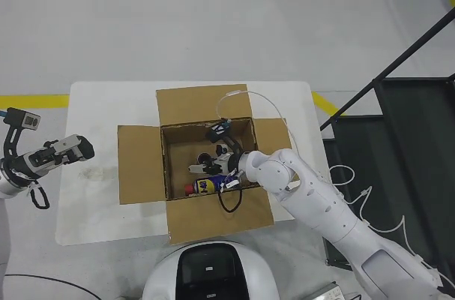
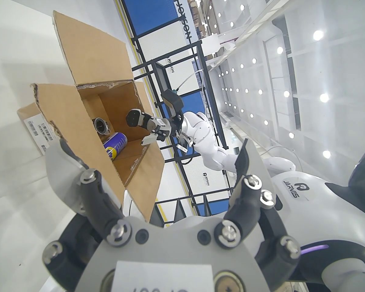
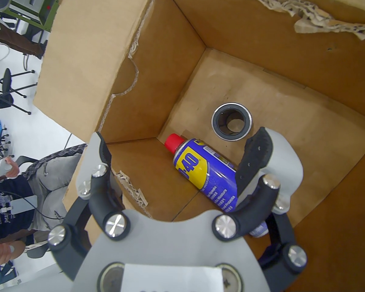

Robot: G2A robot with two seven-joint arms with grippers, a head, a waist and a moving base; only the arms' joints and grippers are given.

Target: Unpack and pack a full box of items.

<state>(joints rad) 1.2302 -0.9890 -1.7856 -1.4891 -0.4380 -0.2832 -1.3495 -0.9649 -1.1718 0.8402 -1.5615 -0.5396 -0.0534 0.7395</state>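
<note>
Right now the white table (image 1: 100, 112) is carrying the open cardboard box (image 1: 201, 101), with its flaps folded out. The right gripper (image 3: 179, 141) is hanging above the box with fingers spread wide and holding nothing, while the left gripper (image 1: 83, 148) is hovering at the table's left edge, well apart from the box, also wide and empty. A blue-and-yellow spray can (image 3: 206, 174) is lying on its side on the box floor, and a metal ring (image 3: 231, 121) is sitting just beside its red cap.
</note>
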